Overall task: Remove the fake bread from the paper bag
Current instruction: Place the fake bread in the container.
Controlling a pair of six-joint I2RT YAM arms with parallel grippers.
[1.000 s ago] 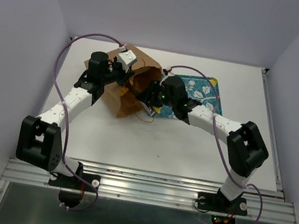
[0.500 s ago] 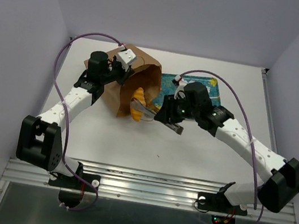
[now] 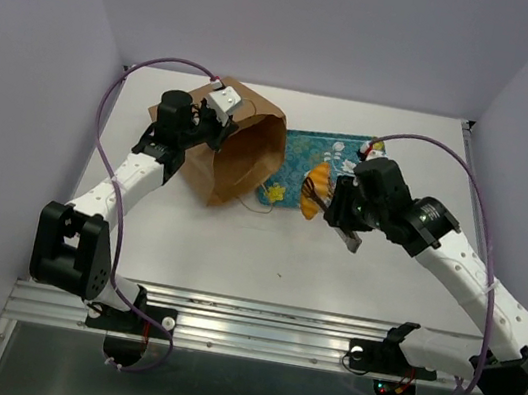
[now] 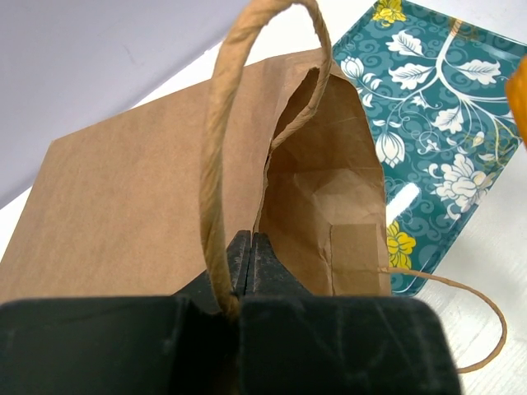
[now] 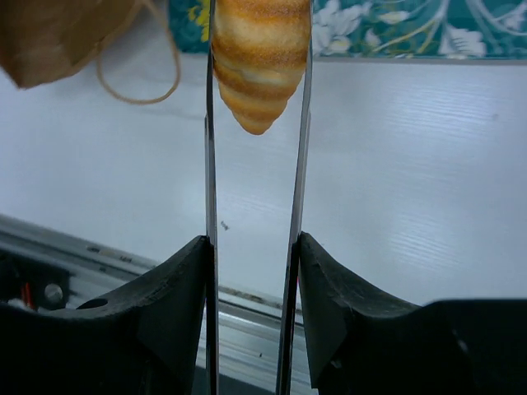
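The brown paper bag (image 3: 241,153) lies on its side at the back left, mouth facing right; in the left wrist view (image 4: 140,189) what shows of its inside holds no bread. My left gripper (image 3: 218,121) is shut on the bag's upper rim by its string handle (image 4: 216,164). My right gripper (image 3: 318,192) is shut on a golden-orange striped toy croissant (image 3: 317,179), held over the near left edge of the teal floral tray (image 3: 352,157). The croissant shows between the thin fingers in the right wrist view (image 5: 257,58). The other pastries are out of view.
A loose string handle (image 3: 255,204) lies on the white table in front of the bag. The table's metal front rail (image 3: 261,339) runs along the near edge. Purple walls close in both sides and the back.
My right gripper pulled out of the bag's mouth with the croissant and carried it right, over the tray's near left edge. The left arm and bag stayed put.
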